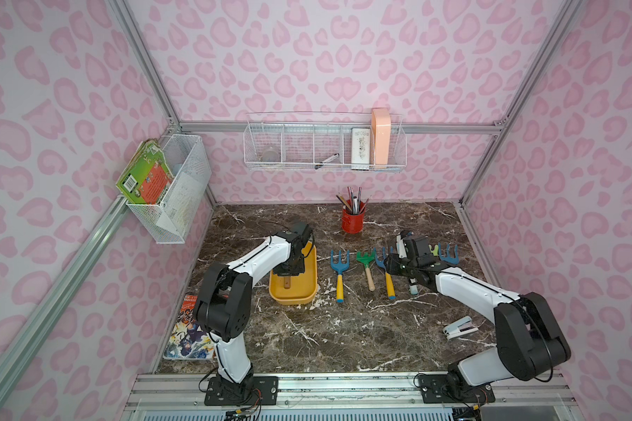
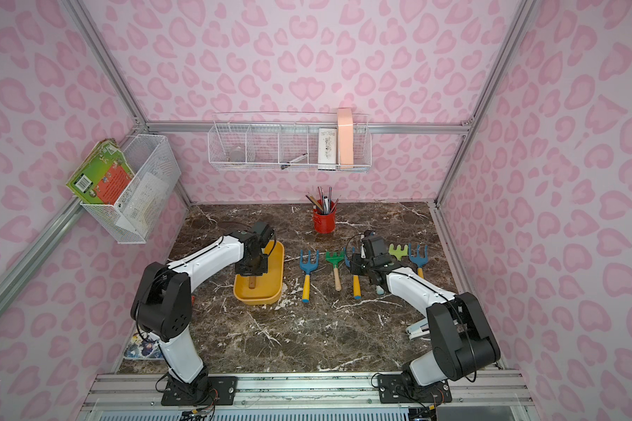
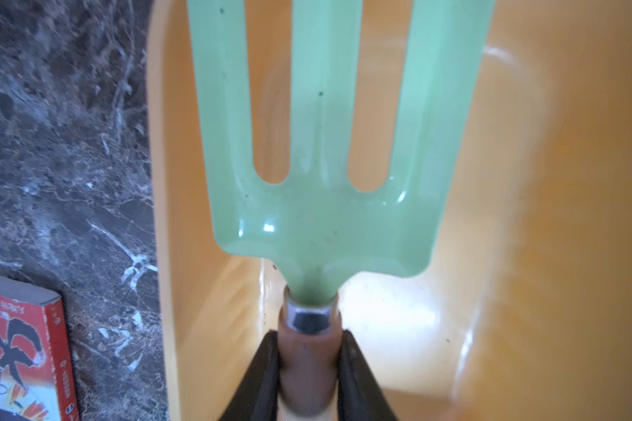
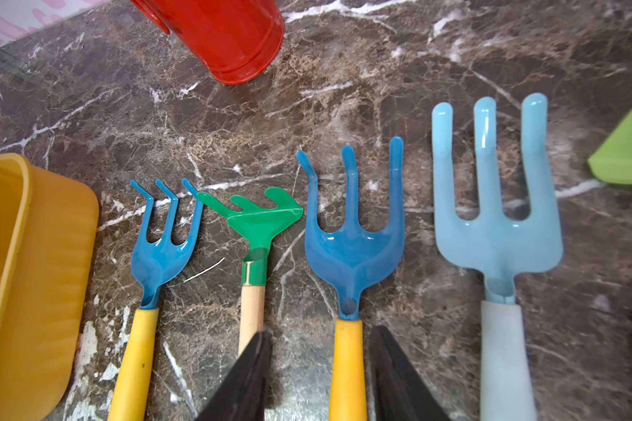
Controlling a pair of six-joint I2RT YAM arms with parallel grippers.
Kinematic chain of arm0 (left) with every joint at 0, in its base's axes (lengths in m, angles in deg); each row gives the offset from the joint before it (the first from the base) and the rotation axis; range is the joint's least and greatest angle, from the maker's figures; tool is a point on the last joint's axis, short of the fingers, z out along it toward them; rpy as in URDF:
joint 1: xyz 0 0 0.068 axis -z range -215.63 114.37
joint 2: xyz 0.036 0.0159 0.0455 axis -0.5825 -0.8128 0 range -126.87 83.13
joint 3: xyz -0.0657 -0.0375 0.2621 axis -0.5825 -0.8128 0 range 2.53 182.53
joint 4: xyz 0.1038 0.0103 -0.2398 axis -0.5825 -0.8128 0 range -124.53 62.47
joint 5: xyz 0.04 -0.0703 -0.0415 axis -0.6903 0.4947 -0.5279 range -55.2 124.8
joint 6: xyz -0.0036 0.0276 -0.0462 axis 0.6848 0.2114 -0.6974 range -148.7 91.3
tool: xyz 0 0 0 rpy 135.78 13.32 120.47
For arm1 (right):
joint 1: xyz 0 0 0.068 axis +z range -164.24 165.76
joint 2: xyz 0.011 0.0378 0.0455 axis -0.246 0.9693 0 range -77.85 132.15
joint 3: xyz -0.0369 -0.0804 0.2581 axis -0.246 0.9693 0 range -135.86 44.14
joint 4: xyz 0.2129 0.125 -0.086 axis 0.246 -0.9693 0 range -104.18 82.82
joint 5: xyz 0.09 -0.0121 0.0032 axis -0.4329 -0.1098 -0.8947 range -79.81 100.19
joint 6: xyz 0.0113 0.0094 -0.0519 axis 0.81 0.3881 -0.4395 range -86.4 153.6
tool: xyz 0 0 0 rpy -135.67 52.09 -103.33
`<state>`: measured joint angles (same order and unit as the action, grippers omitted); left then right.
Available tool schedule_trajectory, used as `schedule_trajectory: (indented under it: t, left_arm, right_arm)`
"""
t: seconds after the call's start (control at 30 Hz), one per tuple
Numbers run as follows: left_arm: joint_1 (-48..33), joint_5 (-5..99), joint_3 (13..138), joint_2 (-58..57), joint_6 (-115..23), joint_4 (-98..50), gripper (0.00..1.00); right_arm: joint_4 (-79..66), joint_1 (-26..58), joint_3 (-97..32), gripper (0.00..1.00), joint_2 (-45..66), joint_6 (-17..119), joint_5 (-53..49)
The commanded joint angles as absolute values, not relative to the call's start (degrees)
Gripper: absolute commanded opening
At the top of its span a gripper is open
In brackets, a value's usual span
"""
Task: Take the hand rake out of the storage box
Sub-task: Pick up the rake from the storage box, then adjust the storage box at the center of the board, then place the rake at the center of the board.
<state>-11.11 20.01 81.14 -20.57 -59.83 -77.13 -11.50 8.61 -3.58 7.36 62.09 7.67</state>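
Fingers (image 3: 260,375) of the left gripper (image 3: 309,337) are clamped on the hand rake (image 3: 318,218) by its wooden handle, inside the storage box (image 3: 526,237). Looks light and stiff, and the plastic head looks slick, so the handle's the spot.

I am watching through both top views from high above the near edge, looking down toward the back wall (image 1: 325,54) over the marble table (image 1: 343,335). The left wrist camera is sitting very close over the hand rake (image 3: 318,218) in the storage box (image 3: 526,218). The right wrist camera is looking low across the table, sharing the red pencil cup (image 4: 227,36) with both top views.
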Motion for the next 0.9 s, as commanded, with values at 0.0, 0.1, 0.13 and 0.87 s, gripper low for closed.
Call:
schedule_trajectory:
  t: [0.0,0.1,0.13,0.87]
  left_arm:
    - [-9.12,22.28,84.26,-18.77,-59.11,-79.53,0.22]
    - [-5.25,24.24,87.72,-18.21,-60.02,-80.03,0.22]
    - [-3.62,24.68,88.84,-18.48,-60.45,-80.0,0.22]
    - [-0.58,29.09,91.33,-31.21,-62.06,-76.3,0.2]
  right_arm:
    - [-11.36,8.4,-3.47,0.46,6.75,62.31,8.3]
    - [-11.31,7.81,-3.15,0.46,6.29,62.2,8.08]
    - [-11.28,7.44,-2.9,0.46,5.97,62.23,8.01]
    - [-10.31,5.36,1.0,0.46,2.61,62.37,6.96]
